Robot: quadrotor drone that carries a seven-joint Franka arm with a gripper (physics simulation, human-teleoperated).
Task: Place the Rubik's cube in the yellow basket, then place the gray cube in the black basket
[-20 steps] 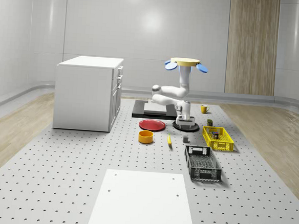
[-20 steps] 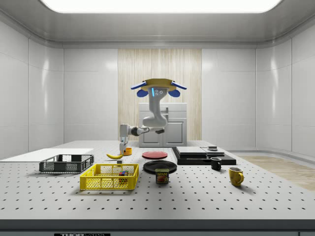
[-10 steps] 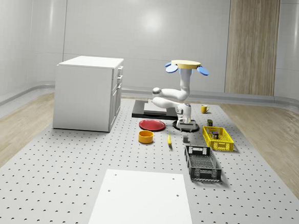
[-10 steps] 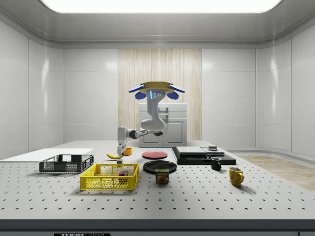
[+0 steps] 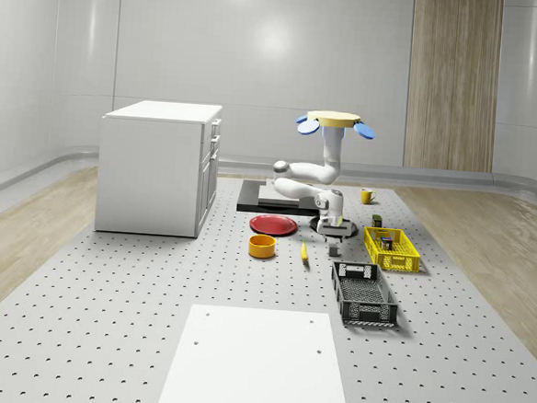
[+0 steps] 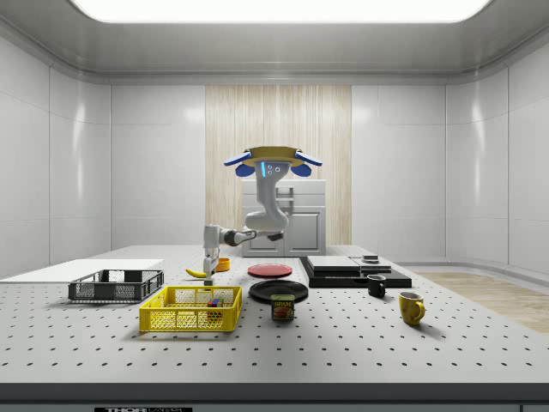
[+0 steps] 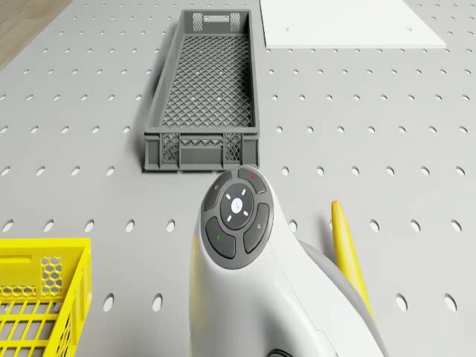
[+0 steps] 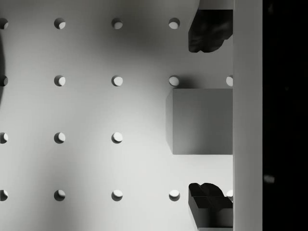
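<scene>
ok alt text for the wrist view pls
Looking straight down at the perforated table, the gray cube sits between the two dark fingertips of the open hand, which are spread apart on either side without touching it.

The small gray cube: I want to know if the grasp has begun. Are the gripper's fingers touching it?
Apart. In the wrist view the small gray cube sits between the two dark fingertips, with bare table visible on both sides of it.
</scene>
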